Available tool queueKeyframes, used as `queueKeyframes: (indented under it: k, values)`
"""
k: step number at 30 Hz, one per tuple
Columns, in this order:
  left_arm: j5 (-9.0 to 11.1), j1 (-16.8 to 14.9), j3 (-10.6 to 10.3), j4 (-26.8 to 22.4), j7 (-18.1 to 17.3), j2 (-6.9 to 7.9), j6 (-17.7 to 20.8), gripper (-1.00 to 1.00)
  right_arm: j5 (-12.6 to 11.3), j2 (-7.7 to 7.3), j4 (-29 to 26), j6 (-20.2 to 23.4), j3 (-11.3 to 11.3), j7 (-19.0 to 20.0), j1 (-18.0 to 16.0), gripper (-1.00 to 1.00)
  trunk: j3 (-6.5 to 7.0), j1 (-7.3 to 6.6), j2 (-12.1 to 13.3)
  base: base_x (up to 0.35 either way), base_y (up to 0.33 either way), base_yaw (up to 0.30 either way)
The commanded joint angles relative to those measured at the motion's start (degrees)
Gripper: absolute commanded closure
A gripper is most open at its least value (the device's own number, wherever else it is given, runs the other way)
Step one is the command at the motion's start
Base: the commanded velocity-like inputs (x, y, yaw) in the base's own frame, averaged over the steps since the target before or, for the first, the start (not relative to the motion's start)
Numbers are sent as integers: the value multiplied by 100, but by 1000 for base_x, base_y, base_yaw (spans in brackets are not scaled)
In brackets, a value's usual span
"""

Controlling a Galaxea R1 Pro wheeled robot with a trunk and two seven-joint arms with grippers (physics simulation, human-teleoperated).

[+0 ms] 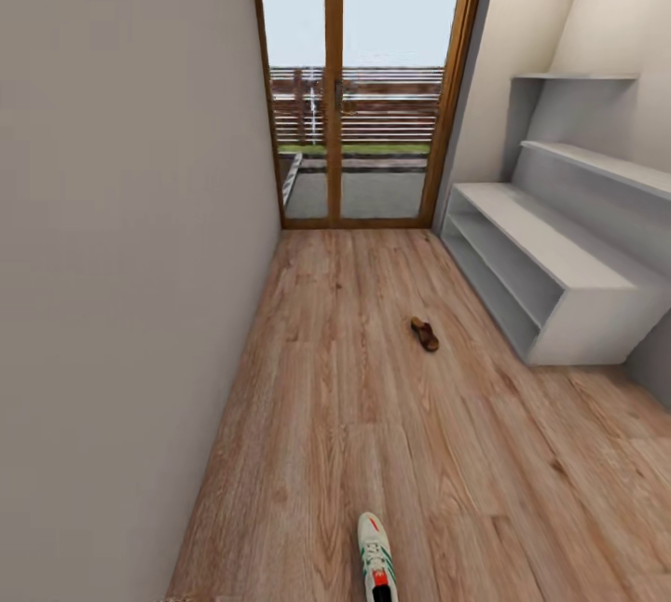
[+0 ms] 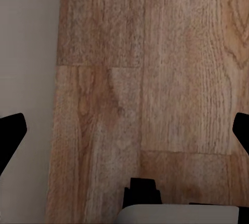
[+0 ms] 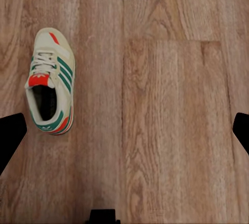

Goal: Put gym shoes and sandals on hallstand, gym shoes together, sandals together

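Nearby, one gym shoe (image 1: 376, 567) (upright) lies on corridor floor (image 1: 308, 416).

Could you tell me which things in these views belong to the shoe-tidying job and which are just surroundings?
Part of the job:
- gym shoe, on the corridor floor
- sandal, also on the floor
- hallstand, shelves bare

Just surroundings:
- glass door
- grey wall
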Motion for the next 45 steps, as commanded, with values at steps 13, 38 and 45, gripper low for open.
queueKeyframes:
  k: [13,38,45]
  values:
    - [12,-4,10,6,-5,-1,-18,-100,-1,0,-1,-17,-4,-2,-2,-100,-26,0,-2,20,0,50]
    - [15,-95,-7,-255,-5,9,26,-100,24,-17,-35,-23,-13,12,-2,-100,-27,0,-2,0,0,1]
    - [-16,-358,-9,-466,-4,25,99,-100,34,-32,-86,-14,-6,3,-3,-100,-27,0,-2,0,0,0]
